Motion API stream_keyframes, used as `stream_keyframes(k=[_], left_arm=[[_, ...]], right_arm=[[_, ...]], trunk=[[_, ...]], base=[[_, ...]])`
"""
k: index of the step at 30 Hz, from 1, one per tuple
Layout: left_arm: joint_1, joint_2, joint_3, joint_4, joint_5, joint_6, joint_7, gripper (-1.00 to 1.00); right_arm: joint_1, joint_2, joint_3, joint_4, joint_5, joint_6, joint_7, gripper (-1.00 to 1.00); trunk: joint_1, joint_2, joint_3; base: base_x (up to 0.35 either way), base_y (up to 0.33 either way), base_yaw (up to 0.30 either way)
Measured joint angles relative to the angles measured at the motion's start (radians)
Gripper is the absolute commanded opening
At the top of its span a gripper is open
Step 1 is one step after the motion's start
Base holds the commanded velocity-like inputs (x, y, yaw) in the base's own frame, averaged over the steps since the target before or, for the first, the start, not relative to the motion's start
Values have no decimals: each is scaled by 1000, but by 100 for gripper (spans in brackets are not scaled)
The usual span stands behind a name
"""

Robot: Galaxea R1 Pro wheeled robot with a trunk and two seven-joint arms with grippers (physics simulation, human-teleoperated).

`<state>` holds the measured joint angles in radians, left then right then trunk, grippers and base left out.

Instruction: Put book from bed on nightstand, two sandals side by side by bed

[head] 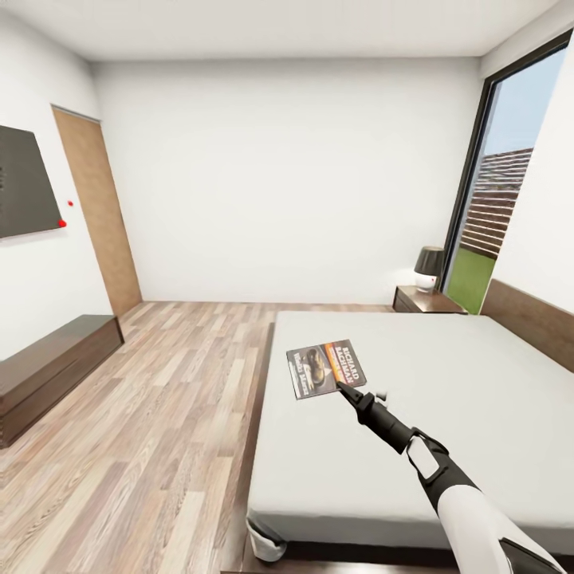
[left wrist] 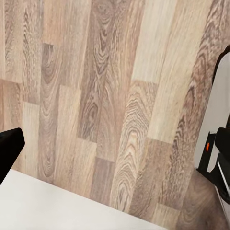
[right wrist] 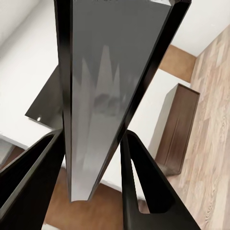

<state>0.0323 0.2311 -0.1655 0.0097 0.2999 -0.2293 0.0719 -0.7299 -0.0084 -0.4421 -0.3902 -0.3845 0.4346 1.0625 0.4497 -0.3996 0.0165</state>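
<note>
My right gripper [head: 344,388] is shut on the book [head: 325,368], a thin paperback with a dark cover and an orange band. It holds the book by a corner, tilted, well above the light-grey mattress of the bed [head: 462,430]. In the right wrist view the book [right wrist: 110,81] stands edge-on between the two black fingers [right wrist: 143,191]. The nightstand [head: 421,301] stands at the far side of the bed, near the window. My left gripper [left wrist: 115,158] hangs open over the wood floor, nothing between its fingers. The sandals are out of view.
A black-shaded lamp [head: 430,267] takes up part of the nightstand's top. A long low dark-brown bench [head: 48,367] lines the left wall under a dark screen [head: 24,183]. A wooden door [head: 100,211] is at the far left, a tall window [head: 498,215] at the right. Plank floor [head: 167,414] runs beside the bed.
</note>
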Motion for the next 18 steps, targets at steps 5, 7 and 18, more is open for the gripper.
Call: stream_keyframes(k=[5,7,18], left_arm=[[0,-1,0,0,0,0,1,100],[0,-2,1,0,0,0,1,100],[0,-4,1,0,0,-1,1,100]], right_arm=[[0,0,0,2,0,0,0,-100],[0,0,0,2,0,0,0,-100],[0,0,0,3,-1,-1,2,-100]], trunk=[[0,0,3],[0,0,4],[0,0,6]], base=[[0,0,108],[0,0,99],[0,0,31]])
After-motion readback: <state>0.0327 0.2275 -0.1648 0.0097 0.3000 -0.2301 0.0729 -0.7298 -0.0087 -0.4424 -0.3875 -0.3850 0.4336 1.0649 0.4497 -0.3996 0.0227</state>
